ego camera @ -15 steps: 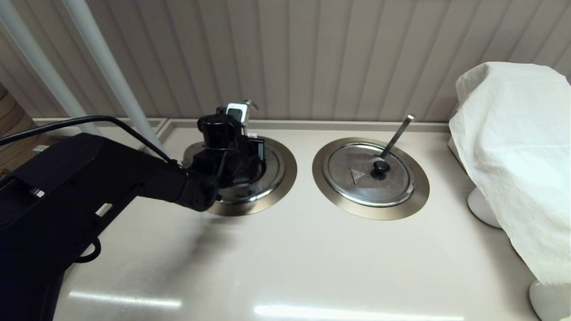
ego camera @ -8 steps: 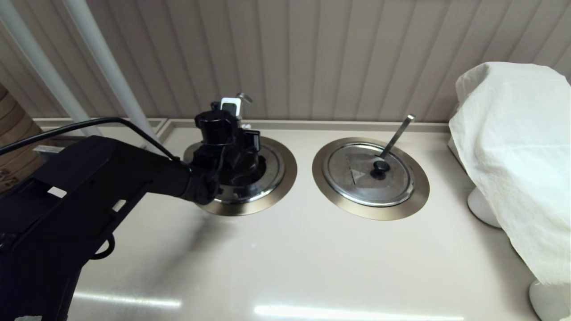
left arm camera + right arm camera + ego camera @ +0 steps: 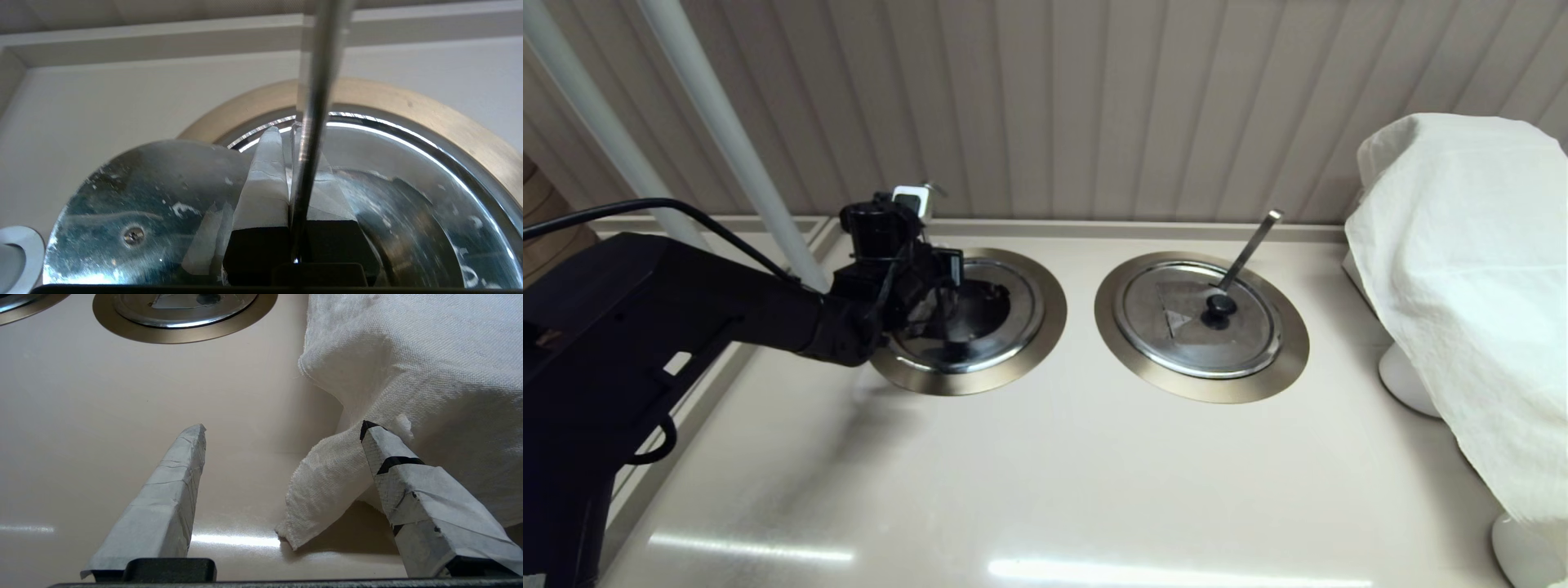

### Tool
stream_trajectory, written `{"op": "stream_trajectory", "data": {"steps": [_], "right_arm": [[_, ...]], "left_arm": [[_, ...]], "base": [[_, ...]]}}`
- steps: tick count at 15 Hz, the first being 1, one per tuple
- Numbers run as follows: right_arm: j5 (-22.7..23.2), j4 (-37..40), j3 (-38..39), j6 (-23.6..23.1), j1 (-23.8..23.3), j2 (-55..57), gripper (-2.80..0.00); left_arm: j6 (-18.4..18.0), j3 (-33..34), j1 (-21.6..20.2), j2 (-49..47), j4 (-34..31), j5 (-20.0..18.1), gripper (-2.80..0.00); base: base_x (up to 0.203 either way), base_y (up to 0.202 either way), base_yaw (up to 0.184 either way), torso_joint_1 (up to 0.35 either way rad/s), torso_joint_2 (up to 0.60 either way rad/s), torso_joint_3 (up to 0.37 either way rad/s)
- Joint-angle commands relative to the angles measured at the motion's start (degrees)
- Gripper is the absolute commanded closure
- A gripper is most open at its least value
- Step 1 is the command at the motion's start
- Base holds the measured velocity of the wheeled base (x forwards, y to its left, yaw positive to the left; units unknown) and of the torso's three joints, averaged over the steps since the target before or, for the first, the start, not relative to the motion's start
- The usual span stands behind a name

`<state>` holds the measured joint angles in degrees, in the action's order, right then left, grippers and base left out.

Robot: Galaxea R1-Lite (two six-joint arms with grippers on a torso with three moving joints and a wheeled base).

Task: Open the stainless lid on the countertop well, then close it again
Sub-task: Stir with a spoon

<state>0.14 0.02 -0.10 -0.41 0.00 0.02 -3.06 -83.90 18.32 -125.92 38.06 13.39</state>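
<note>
The countertop well (image 3: pixel 1045 327) is the left ring, bronze-grey (image 3: pixel 408 110). My left gripper (image 3: pixel 943 286) reaches into it from the left. In the left wrist view its taped fingers (image 3: pixel 265 183) are pressed together on the thin ladle handle (image 3: pixel 312 102), which rises between them; its hook tip (image 3: pixel 929 189) shows beside the wrist. The stainless lid (image 3: pixel 135 204) is tilted up beside the left finger, its shiny underside and centre screw facing the camera. The well's dark inside (image 3: pixel 980 314) shows. The knob is hidden. My right gripper (image 3: pixel 284 426) is open over bare counter.
The twin lid (image 3: pixel 1199 317) lies shut in the right ring with its flat-tipped handle (image 3: pixel 1250 245). A white cloth (image 3: pixel 1470 286) covers something at the far right, close to my right fingers. A white post (image 3: pixel 727 139) and the panelled wall stand behind the left well.
My left arm has swung left and back over the well, carrying the hook-tipped handle with it. More of the well's dark inside now shows.
</note>
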Motion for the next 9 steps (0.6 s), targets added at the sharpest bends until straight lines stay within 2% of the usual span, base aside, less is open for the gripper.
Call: {"op": "stream_trajectory", "data": {"steps": [1, 6, 9], "right_arm": [[0.0, 0.0, 0.0, 0.0, 0.0, 0.0, -2.8], [0.0, 0.0, 0.0, 0.0, 0.0, 0.0, -2.8], [0.0, 0.0, 0.0, 0.0, 0.0, 0.0, -2.8]], "left_arm": [[0.0, 2.6, 1.4, 2.8, -0.9, -2.4, 0.0], [0.2, 2.7, 4.9, 0.7, -1.0, -2.7, 0.0], [0.4, -0.5, 5.5, -1.3, -1.0, -1.1, 0.0]], "base": [[0.0, 0.0, 0.0, 0.0, 0.0, 0.0], [0.0, 0.0, 0.0, 0.0, 0.0, 0.0], [0.0, 0.0, 0.0, 0.0, 0.0, 0.0]]}}
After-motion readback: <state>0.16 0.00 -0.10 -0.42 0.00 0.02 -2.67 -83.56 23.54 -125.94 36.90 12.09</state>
